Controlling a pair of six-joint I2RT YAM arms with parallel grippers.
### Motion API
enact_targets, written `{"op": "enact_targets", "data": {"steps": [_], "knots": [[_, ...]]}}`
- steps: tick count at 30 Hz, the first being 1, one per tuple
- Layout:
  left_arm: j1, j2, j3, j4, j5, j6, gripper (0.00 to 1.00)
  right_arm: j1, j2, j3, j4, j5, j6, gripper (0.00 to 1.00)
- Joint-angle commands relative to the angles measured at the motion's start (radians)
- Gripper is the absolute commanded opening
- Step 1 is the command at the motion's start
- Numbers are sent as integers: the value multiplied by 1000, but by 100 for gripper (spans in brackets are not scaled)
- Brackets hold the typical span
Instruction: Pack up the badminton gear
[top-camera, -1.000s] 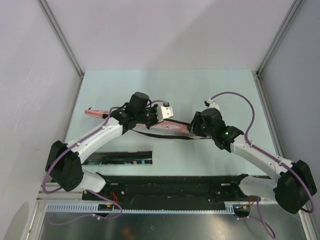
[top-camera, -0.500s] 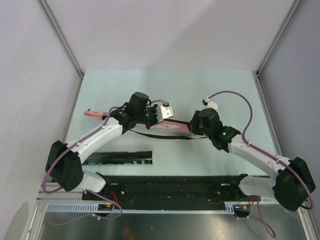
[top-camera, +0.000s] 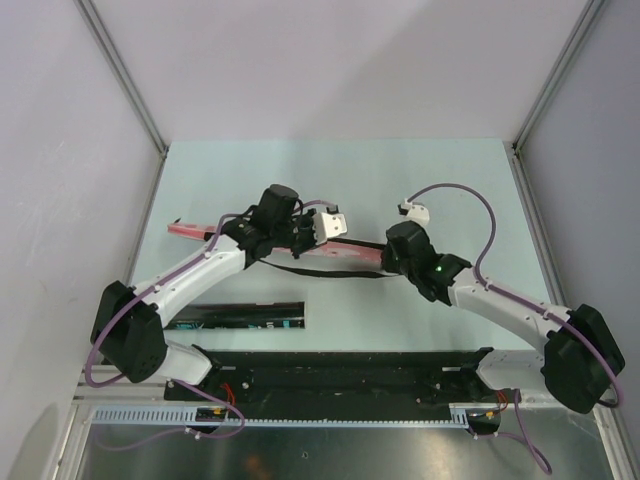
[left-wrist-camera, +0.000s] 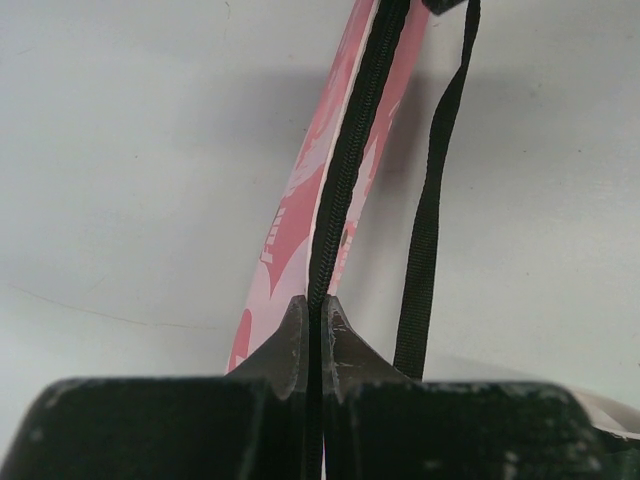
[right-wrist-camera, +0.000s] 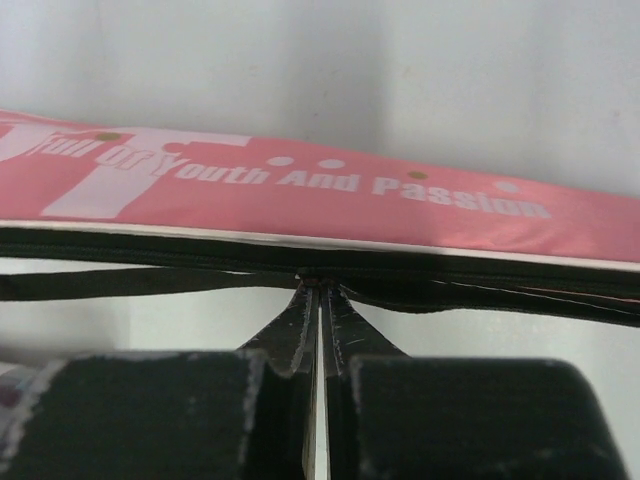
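Observation:
The pink bag (top-camera: 345, 255) lies across the middle of the table, its black zipper edge facing up. My left gripper (top-camera: 303, 243) is shut on that zipper edge (left-wrist-camera: 350, 150); in the left wrist view (left-wrist-camera: 316, 300) the pink bag (left-wrist-camera: 290, 220) runs away from the jaws. My right gripper (top-camera: 385, 258) is shut at the zipper line of the bag (right-wrist-camera: 300, 195), its tips (right-wrist-camera: 320, 285) pinching the small zipper pull. A black strap (left-wrist-camera: 425, 230) hangs loose beside the bag. The long black tube (top-camera: 240, 315) lies near the front left. Rackets and shuttlecocks are out of view.
The strap (top-camera: 330, 272) loops on the table in front of the bag. Grey walls with metal posts (top-camera: 125, 75) close in the table on the left, back and right. A black rail (top-camera: 340, 370) runs along the near edge by the arm bases.
My right gripper has slid a little to the left along the bag's zipper edge, toward the left gripper. The left arm and the bag have stayed put.

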Motion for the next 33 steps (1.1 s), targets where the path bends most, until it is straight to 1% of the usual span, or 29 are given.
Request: {"op": "enact_targets", "data": {"steps": [1,3,5,8,11,12,13,15,16,18,20,21,22,25,26,29,30,32,33], "knots": [[1,-35,4,33,-34,22,0,-39,-37,27,-105,126,-8,0],[3,-37,7,33,-27,24,0,-49,-55,25,-114,135,-43,0],[3,-46,7,31,-7,22,1,-49,-89,18,-93,114,-79,0],[3,-49,1,30,-17,24,0,-78,-119,6,-95,97,-83,0],[3,-55,-5,30,-17,28,1,-114,-145,-7,-127,134,-79,0],[4,-52,-5,30,-25,30,0,-140,-153,-13,-148,131,-47,0],[4,-49,-6,30,-36,32,1,-210,-162,-25,-166,81,-37,0],[15,-46,-2,31,-46,25,0,-272,-198,-79,-170,6,-16,0],[21,-46,1,30,-43,16,1,-335,-213,-100,-171,-12,-4,0],[44,-40,10,30,-45,12,0,-406,-253,-152,-171,-73,0,0],[55,-34,15,30,-56,12,0,-525,-283,-180,-168,-122,-2,0],[62,-31,17,30,-60,12,0,-568,-287,-191,-165,-191,-7,0],[64,-23,15,30,-63,16,1,-640,-287,-201,-164,-214,-10,0],[64,-18,15,30,-48,18,0,-731,-259,-206,-156,-283,-26,0],[64,-17,18,30,-40,18,0,-787,-244,-208,-148,-297,-31,0],[64,-18,23,30,-19,13,0,-870,-150,-221,-83,-416,-17,0],[64,-15,24,30,-13,7,0,-883,-97,-231,-63,-444,-7,0],[62,1,44,31,-8,-16,0,-879,-60,-241,3,-492,-2,0],[58,11,56,34,-19,-51,1,-869,-60,-241,16,-495,-5,0]]}}
